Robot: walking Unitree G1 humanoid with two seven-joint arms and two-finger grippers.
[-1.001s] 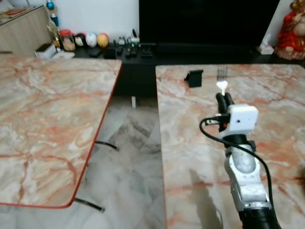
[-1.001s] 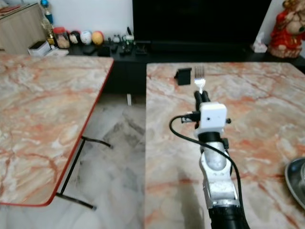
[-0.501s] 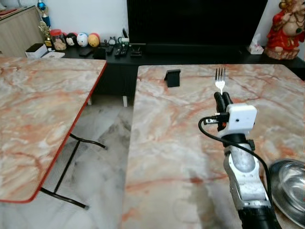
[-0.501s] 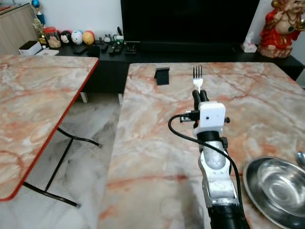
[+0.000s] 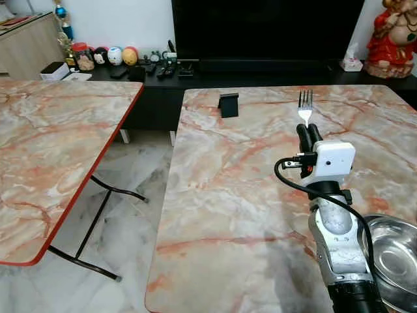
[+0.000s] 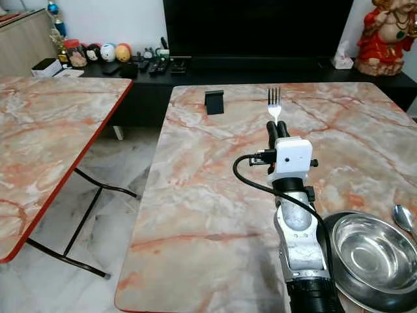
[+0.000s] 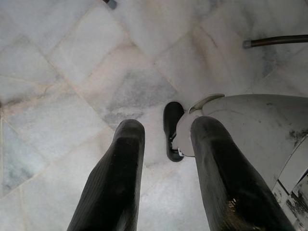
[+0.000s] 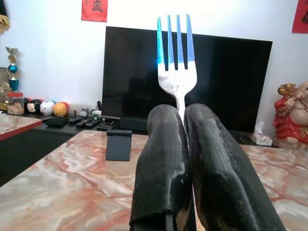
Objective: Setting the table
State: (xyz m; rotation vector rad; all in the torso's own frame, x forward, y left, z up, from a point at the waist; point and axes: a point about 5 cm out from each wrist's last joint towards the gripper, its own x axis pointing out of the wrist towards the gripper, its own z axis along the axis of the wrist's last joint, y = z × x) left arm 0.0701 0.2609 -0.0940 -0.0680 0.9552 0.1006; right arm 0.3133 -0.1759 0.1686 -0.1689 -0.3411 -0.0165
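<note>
Here the right hand [image 6: 278,128] pinches a fork [image 6: 273,104] upright above the marble table [image 6: 215,189]

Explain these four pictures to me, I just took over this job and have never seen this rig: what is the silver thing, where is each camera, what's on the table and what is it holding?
The silver thing is the robot's right arm; its right tool is two black fingers, shut on a fork that points up and away from the robot.

The two wide pictures come from a stereo camera on the robot's head, looking forward and down. They show the same scene.

The close picture of the fork is from the camera on the right wrist, looking along those fingers.

The floor picture is from the left wrist: the left tool hangs idle, fingers apart, over grey floor tiles.

On the marble table lie a steel bowl near the robot's right, a spoon beside it, and a small black stand at the far side. A second marble table stands to the left.
</note>
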